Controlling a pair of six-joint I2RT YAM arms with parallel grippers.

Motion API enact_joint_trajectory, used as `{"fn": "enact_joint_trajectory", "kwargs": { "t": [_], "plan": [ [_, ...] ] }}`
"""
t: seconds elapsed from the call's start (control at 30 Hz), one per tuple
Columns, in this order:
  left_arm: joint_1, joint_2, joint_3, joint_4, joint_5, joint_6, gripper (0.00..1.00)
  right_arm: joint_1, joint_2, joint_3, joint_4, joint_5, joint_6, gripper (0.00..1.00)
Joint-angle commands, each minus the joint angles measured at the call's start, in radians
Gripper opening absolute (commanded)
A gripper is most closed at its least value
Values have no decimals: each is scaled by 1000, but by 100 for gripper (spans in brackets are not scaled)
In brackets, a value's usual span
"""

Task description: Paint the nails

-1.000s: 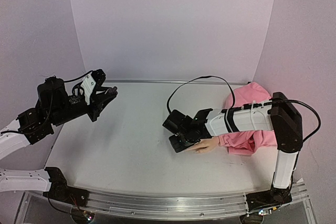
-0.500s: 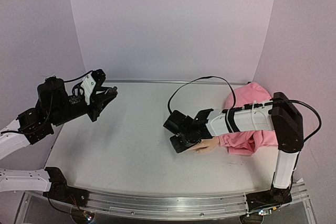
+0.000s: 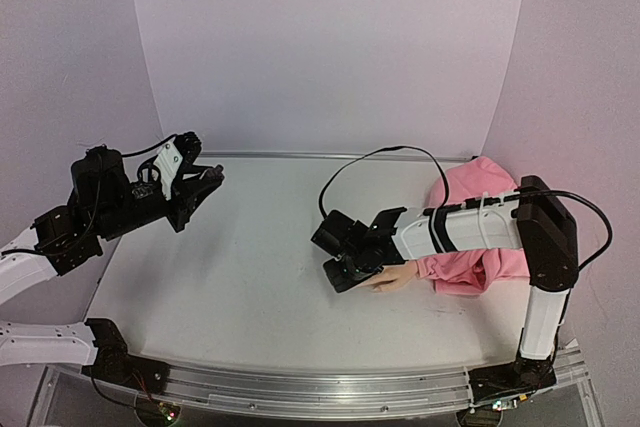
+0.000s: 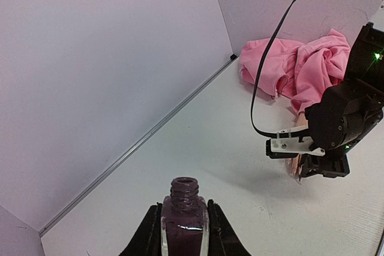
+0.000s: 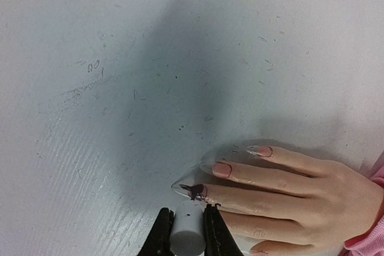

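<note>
While my left gripper (image 4: 184, 232) clamps the open bottle (image 4: 184, 208), my right gripper (image 5: 187, 232) pinches a white cap (image 5: 187, 241) just beside the nails (image 5: 222, 169).

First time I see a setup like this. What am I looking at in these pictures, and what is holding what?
A left arm and a right arm are bolted at the near edge of a white table. The wide picture comes from a fixed camera above and behind them; the other two come from cameras on the wrists. The left end effector is shut on an open bottle of dark polish. The right end effector is shut on a white cap, low over a mannequin hand lying flat, its pink sleeve bunched behind it. One nail near the cap carries a dark smear; the other visible nails look pale.
</note>
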Motion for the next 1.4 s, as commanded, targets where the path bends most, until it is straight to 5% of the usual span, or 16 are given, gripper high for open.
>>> {"fn": "enact_joint_trajectory", "kwargs": {
  "t": [0.0, 1.37],
  "plan": [
    [-2, -13, 2, 40, -8, 9, 0, 5, -12, 3, -31, 0, -2, 0],
    [-2, -21, -1, 38, -12, 11, 0, 6, 31, 16, -2, -36, -4, 0]
  ]
}}
